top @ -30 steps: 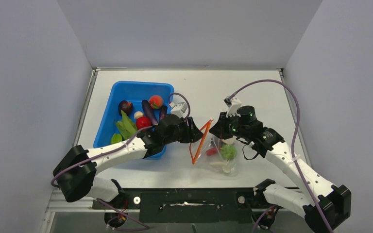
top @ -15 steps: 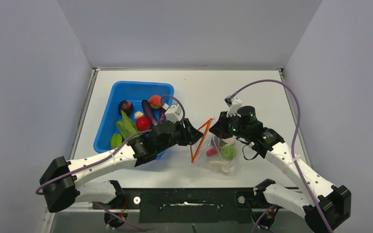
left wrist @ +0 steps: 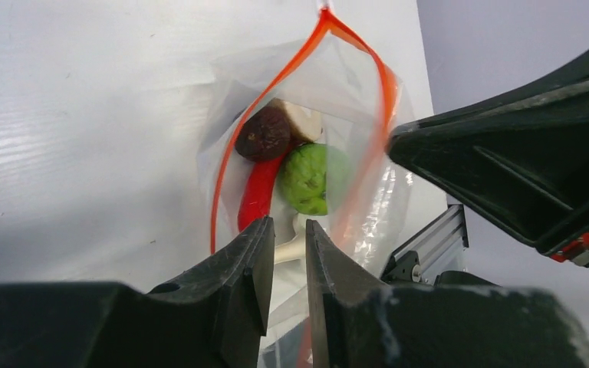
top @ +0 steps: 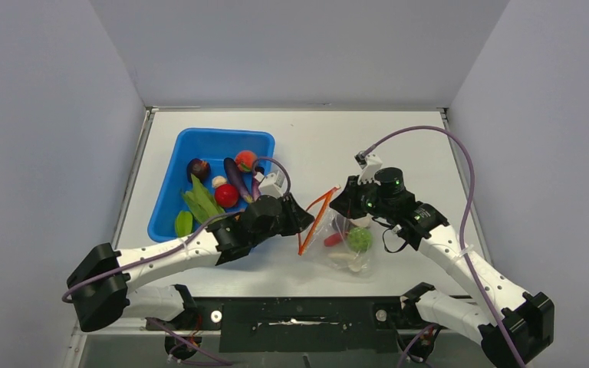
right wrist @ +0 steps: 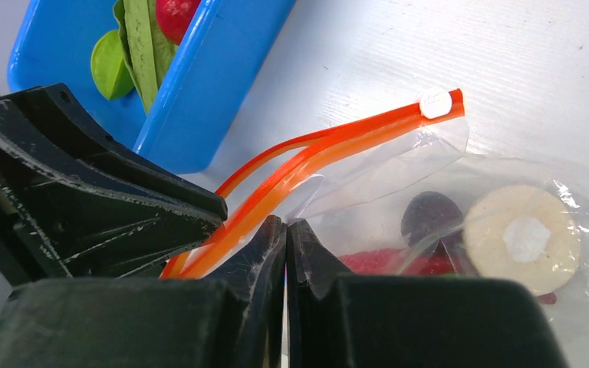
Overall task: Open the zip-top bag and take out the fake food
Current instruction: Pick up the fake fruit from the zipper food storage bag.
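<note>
The zip-top bag (top: pixel 343 244) lies on the white table, its orange-red zipper (left wrist: pixel 350 42) parted into a wide mouth. Inside is fake food: a brown mushroom cap (left wrist: pixel 264 134), a green bumpy ball (left wrist: pixel 311 176), a red piece (left wrist: pixel 257 201) and a white disc (right wrist: pixel 521 238). My left gripper (left wrist: pixel 287 225) sits at the middle of the mouth's left side. Its jaws are a narrow gap apart over clear film, with a white stem showing beyond. My right gripper (right wrist: pixel 286 225) is shut on the bag's clear lip just below the zipper (right wrist: pixel 330 149), holding it up.
A blue bin (top: pixel 170 195) stands left of the bag, close behind my left arm. It holds a red fruit (top: pixel 227 195), a purple eggplant (top: pixel 235 176), a peach (top: pixel 245 160) and green pods (top: pixel 198 201). The table's front rail (left wrist: pixel 429 244) runs just past the bag.
My left gripper has shifted slightly down and left along the zipper, and its jaws have narrowed a lot. The right gripper has kept its hold and place.
</note>
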Robot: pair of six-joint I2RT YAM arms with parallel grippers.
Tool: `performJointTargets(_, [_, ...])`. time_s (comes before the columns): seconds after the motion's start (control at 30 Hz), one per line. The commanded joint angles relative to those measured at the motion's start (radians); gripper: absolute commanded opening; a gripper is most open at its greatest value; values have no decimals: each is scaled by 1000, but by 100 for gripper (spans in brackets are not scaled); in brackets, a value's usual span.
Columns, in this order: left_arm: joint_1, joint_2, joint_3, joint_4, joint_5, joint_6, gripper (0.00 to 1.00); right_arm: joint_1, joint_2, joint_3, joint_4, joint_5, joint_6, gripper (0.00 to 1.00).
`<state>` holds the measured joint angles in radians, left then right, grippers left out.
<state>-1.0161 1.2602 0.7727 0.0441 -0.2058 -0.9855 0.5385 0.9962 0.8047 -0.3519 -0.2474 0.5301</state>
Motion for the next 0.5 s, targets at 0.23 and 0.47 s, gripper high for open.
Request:
performJointTargets(0.23, [-4, -71, -133, 295, 33, -60, 21, 6, -30, -3, 65, -34, 4, 2])
performJointTargets(0.47, [-23, 128, 67, 157, 200, 44, 20, 8, -38, 11, 73, -49, 13, 2])
